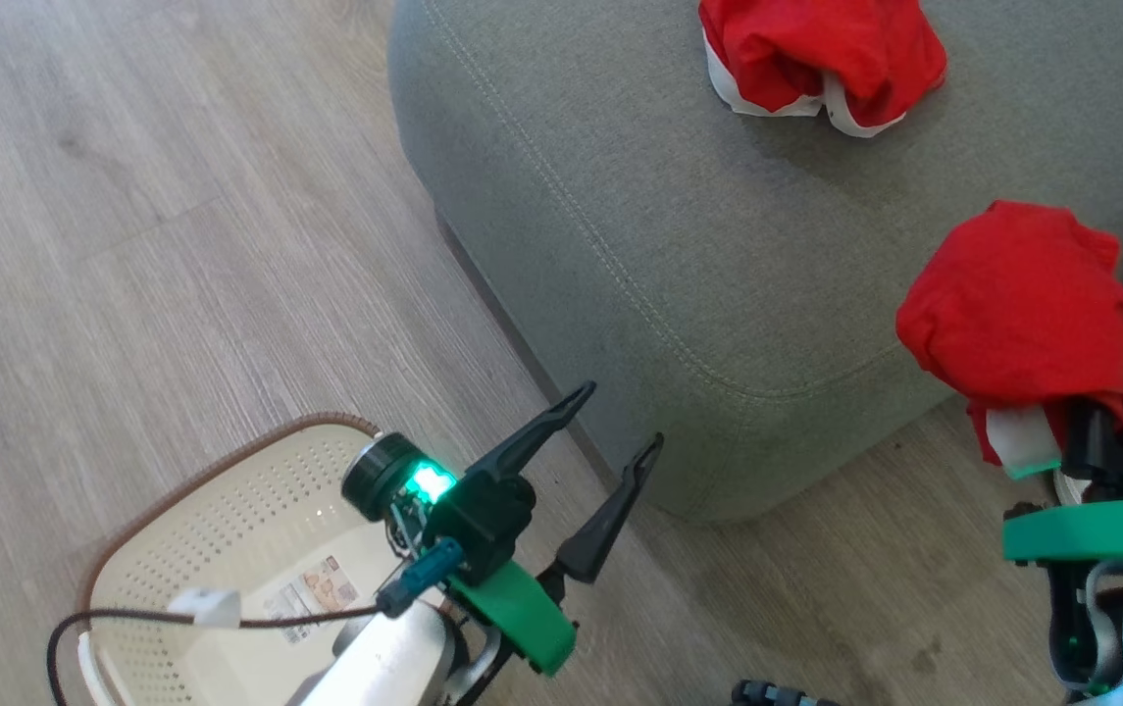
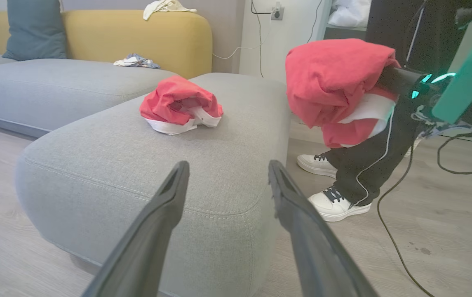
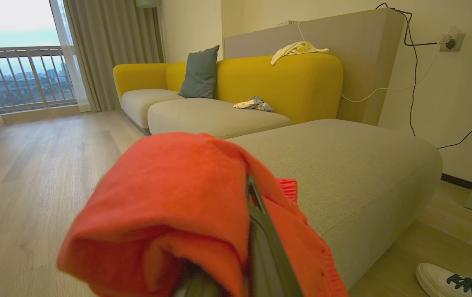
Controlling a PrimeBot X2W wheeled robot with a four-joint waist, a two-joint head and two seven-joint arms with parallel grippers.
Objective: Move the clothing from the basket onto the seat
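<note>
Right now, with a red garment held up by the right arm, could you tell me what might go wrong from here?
1. The red garment in the right gripper hangs at the seat's edge, partly over floor; released here, it may slide off.
2. Fabric drapes over the fingers, so it may cling when they open.
3. A person's sneakers stand close beside the seat; a wide swing could strike the leg.

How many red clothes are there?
2. One red garment lies on the seat. The other garment hangs in the right gripper, raised near the seat's edge. The left arm hides part of the basket, so more could be there.
</note>
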